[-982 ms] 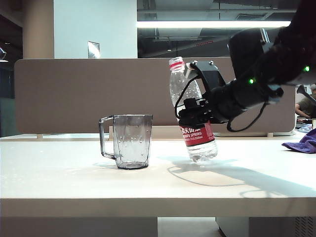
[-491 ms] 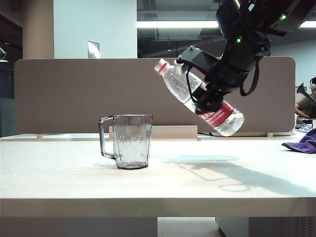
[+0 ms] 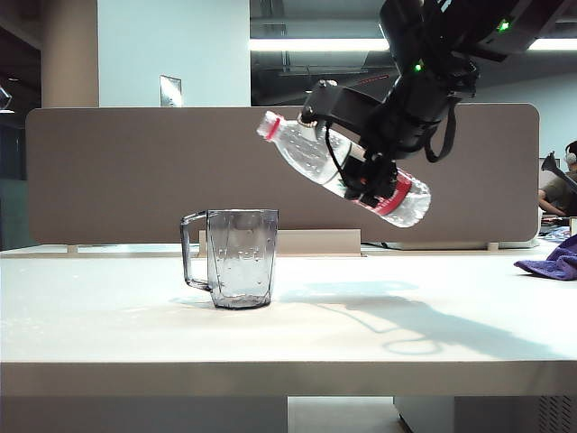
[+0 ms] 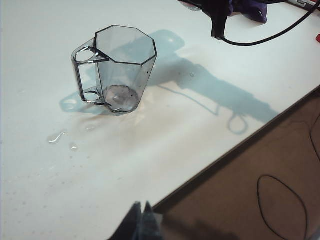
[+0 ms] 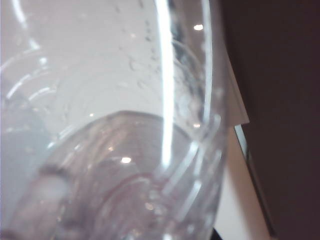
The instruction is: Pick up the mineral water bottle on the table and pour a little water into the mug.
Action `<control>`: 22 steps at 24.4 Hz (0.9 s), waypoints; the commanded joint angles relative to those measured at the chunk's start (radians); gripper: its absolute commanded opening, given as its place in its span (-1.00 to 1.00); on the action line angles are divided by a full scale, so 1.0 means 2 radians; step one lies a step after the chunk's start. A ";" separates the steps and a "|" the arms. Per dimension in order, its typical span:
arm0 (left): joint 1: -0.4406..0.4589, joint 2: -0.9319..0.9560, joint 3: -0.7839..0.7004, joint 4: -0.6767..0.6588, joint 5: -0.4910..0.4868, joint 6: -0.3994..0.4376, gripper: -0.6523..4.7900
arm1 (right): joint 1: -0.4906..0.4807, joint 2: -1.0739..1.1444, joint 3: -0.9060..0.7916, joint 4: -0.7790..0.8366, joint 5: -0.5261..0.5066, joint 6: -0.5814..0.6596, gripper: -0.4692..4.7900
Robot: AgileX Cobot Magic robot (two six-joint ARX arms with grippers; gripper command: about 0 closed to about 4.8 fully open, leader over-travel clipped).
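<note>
Desk (image 3: 135, 334) fills the lower half of the exterior view, off-white, thick front edge, a brown partition (image 3: 117, 171) standing behind it. Right arm (image 3: 451, 45) comes in from the upper right, its upper part cut off by the frame edge. Right gripper (image 3: 365, 171) is clamped on the mineral water bottle (image 3: 311, 158) around the label, jaws partly closed on its body; the fingers themselves are hard to make out against the black housing and cables. Bottle is held in the air well above the desk, tilted steeply, red-ringed neck pointing up-left, base down to the right. Neck is above and to the right of the mug rim, not over it, and apart from it. Cannot tell if any water is leaving the neck.

Right wrist view is almost all clear bottle plastic (image 5: 125, 150) pressed close to the lens, blurred, with a water line across it; the gripper is not visible there.

Mug stands upright on the desk, handle to the left in the exterior view, looks empty or nearly so. Left wrist view shows its octagonal rim (image 4: 125, 47) from above, and a few water drops (image 4: 57, 136) on the desk beside it.

Left gripper (image 4: 141, 222) shows only as dark fingertips at the frame edge, tips close together, touching nothing, well apart from the mug. A purple cloth (image 3: 552, 260) lies at the far right of the desk, cut off.
</note>
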 commanded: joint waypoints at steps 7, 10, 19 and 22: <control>0.000 0.000 0.002 0.006 0.001 0.001 -0.78 | 0.010 -0.004 0.003 0.000 0.005 -0.036 0.05; 0.000 0.000 0.002 0.006 0.001 0.001 -0.78 | 0.012 -0.004 0.003 -0.011 0.023 -0.042 0.05; 0.000 0.000 0.002 0.006 0.001 0.001 -0.78 | 0.012 -0.007 0.003 -0.012 0.027 -0.184 0.05; 0.000 0.000 0.002 0.006 0.001 0.001 -0.78 | 0.012 -0.007 0.003 0.002 0.027 -0.205 0.05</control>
